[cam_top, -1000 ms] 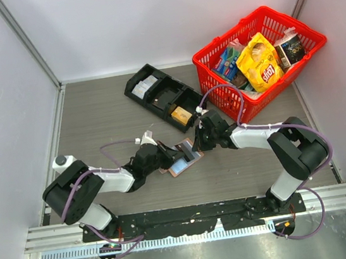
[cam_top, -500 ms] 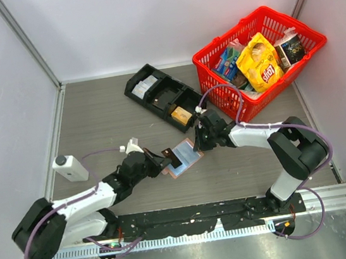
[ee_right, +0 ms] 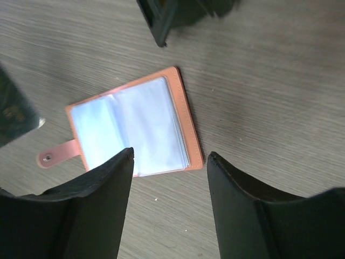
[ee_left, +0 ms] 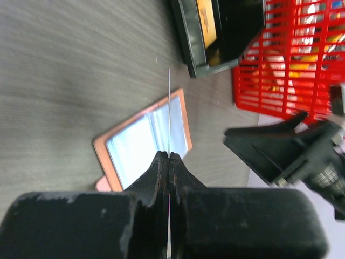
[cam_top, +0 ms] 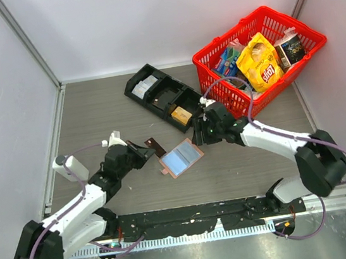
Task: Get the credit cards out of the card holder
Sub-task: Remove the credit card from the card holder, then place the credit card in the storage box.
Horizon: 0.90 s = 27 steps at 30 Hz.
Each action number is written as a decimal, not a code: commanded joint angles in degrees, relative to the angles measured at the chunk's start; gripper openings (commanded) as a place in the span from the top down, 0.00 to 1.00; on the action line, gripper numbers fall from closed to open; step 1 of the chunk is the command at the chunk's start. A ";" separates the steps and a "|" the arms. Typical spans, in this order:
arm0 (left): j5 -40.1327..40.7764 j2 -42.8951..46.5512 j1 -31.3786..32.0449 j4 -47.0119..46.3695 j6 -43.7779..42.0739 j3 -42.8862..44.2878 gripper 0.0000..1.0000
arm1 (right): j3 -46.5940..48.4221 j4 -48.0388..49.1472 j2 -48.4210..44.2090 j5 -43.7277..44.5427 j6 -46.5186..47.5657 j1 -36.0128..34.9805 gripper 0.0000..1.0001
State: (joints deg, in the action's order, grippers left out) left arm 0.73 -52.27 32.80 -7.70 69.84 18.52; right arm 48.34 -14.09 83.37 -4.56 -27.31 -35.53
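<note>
The salmon-pink card holder lies open and flat on the table, its pale blue sleeves facing up and its tab at the left. My left gripper is shut on a dark credit card, held left of the holder and clear of it. In the left wrist view the card shows edge-on as a thin line rising from the shut jaws. My right gripper hovers open over the holder's right end, its fingers apart with nothing between them.
A black compartment tray sits behind the holder, with a yellow item in its near cell. A red basket of snack packs stands at the back right. A white bottle with a dark cap stands by the left wall.
My left gripper has drawn back to the left with the card, pulling it free of the holder. My right gripper has opened and let go of the holder, which now lies flat.
</note>
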 commanded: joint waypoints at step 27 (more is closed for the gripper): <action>-7.41 -59.60 -14.34 -18.40 4.86 48.62 1.00 | -3.25 -8.06 -27.04 10.01 3.49 -0.16 0.27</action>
State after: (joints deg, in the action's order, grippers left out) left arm -7.75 -108.01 18.70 -23.55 69.89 63.42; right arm 45.52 -22.39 56.86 4.29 -24.47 -35.53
